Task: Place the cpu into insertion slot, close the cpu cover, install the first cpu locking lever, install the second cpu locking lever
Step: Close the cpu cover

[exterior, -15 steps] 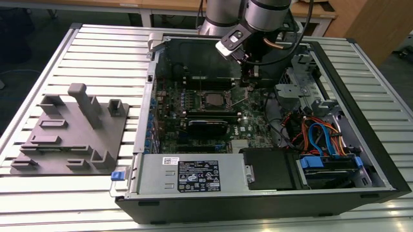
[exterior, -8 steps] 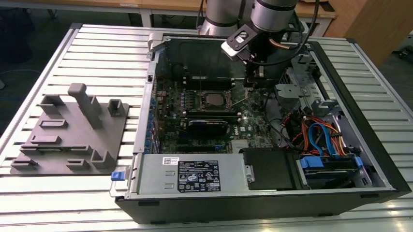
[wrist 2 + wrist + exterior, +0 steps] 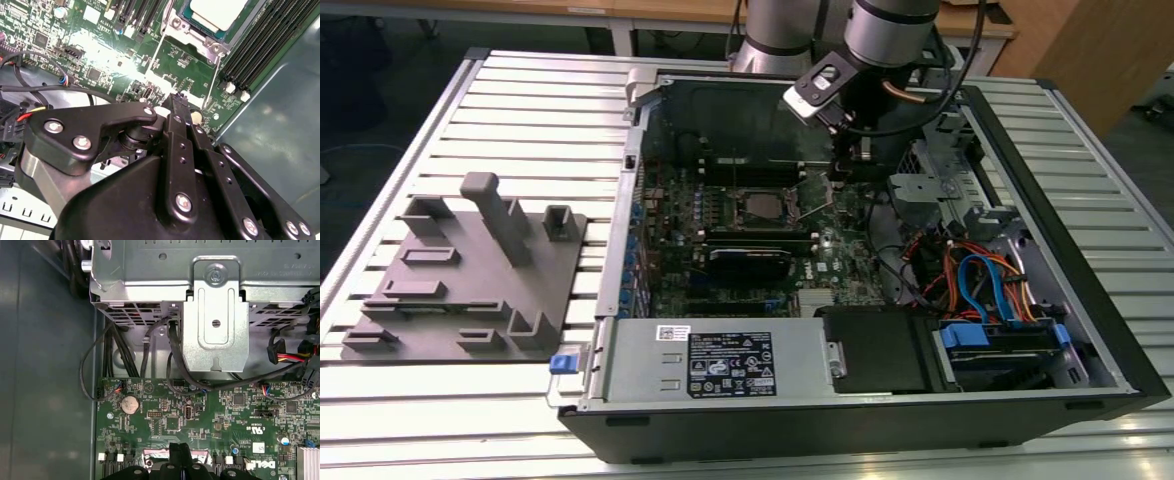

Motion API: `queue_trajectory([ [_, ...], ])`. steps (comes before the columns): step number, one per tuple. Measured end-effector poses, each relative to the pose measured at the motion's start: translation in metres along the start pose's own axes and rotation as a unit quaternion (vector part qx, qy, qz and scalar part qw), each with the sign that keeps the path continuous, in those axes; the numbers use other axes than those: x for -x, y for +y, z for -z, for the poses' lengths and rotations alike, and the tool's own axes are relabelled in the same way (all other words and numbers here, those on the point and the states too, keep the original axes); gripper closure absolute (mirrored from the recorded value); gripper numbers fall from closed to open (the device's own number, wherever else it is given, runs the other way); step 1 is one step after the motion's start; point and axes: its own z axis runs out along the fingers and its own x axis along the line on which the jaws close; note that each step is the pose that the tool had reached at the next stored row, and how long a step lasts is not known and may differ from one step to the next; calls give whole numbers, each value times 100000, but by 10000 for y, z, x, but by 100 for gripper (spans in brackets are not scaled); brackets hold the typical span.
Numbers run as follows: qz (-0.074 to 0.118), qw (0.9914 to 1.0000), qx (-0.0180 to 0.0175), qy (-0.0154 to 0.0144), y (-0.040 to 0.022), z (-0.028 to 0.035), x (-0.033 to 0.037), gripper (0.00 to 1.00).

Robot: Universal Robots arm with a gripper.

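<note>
The cpu, a silvery square chip, lies in the insertion slot on the green board inside the open computer case. The cpu cover, a thin silver frame, lies flat around the chip's edge. Two thin wire levers run from the socket's corners out over the board toward my gripper. My gripper hangs over the board at the exterior view's right of the socket. Its black fingertips are pressed together just above the board, close to the end of one lever, with nothing seen between them.
Long black memory slots run beside the socket. A metal drive bracket and black cables stand beyond the board's edge. A grey fixture plate sits on the slatted table at the exterior view's left. The power supply fills the case's front.
</note>
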Motion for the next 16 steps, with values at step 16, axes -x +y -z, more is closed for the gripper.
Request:
queue_trajectory([
  [16, 6, 100000, 2, 9, 88, -34, 0, 89],
])
